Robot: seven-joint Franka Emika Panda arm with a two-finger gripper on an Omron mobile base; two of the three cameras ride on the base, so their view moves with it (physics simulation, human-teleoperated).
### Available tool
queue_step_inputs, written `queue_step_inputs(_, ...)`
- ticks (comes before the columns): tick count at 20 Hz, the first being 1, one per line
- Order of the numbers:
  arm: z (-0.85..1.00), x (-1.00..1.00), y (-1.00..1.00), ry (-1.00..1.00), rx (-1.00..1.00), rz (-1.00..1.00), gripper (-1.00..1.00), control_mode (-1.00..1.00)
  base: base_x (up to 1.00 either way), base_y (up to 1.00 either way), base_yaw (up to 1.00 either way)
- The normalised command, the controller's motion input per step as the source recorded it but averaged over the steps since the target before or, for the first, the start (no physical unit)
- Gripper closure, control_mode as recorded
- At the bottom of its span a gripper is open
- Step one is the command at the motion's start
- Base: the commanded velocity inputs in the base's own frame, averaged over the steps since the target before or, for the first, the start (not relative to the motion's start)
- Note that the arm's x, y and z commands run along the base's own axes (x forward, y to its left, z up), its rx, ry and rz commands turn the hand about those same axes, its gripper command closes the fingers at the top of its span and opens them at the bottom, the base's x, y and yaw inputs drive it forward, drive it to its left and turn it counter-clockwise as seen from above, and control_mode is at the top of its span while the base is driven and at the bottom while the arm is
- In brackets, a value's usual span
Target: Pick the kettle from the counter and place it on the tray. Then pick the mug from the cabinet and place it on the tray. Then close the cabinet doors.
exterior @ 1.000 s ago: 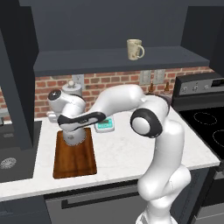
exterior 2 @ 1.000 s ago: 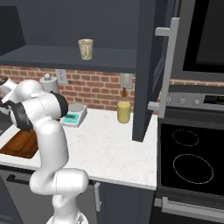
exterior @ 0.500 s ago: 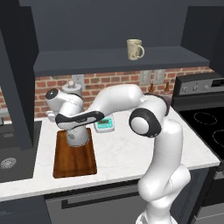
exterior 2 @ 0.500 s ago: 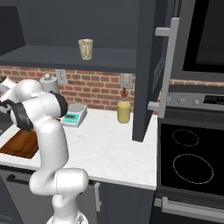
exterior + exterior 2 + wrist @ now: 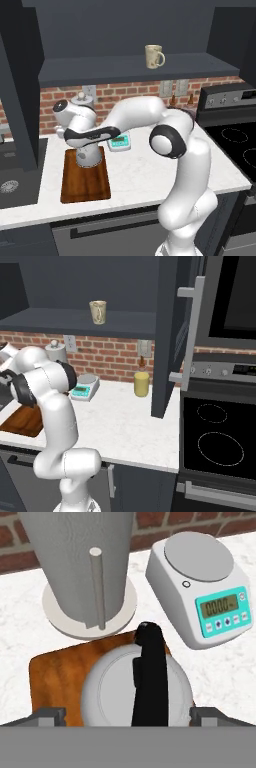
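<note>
Directly beneath the end effector (image 5: 128,714) sits the kettle (image 5: 115,688), its grey dome and black handle squarely between the two finger tips (image 5: 49,716), which now stand wide on either side with daylight between them and the metal. A second ago those jaws were clamped in tight; they have sprung apart, and the kettle is let go, resting on the tray (image 5: 85,176) at the end nearest the brick wall. That's the first leg of the job looking done!

Just past the end effector, beyond the tray's far edge, stands the paper-towel cylinder (image 5: 82,559) on its round base, and off to one side of it the white-and-teal scale (image 5: 202,587) lies on the countertop (image 5: 150,172), near the tray but apart from it.

High above the end effector, the mug (image 5: 154,56) waits on the shelf of the cabinet (image 5: 135,67), handle turned to the side. A cabinet door (image 5: 172,331) hangs open, edge-on, well off to the arm's right.

So the call from here: lift straight up clear of that black handle, then reach for the mug. Doors come last. The hand is right over the handle, so a sideways exit could knock the kettle.
</note>
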Motion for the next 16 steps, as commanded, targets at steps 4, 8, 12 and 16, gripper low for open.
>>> queue_step_inputs(4,0.25,-0.32,-0.09,0.00,0.00,0.00,-1.00,-1.00,0.00,0.00,0.00)
queue_step_inputs(8,0.37,-0.40,-0.08,0.00,0.00,0.00,-1.00,-1.00,0.00,0.00,0.00)
queue_step_inputs(12,0.35,-0.51,-0.12,0.00,0.00,0.00,-1.00,-1.00,0.00,0.00,0.00)
queue_step_inputs(16,0.34,-0.51,-0.27,0.00,0.00,0.00,-1.00,-1.00,0.00,0.00,0.00)
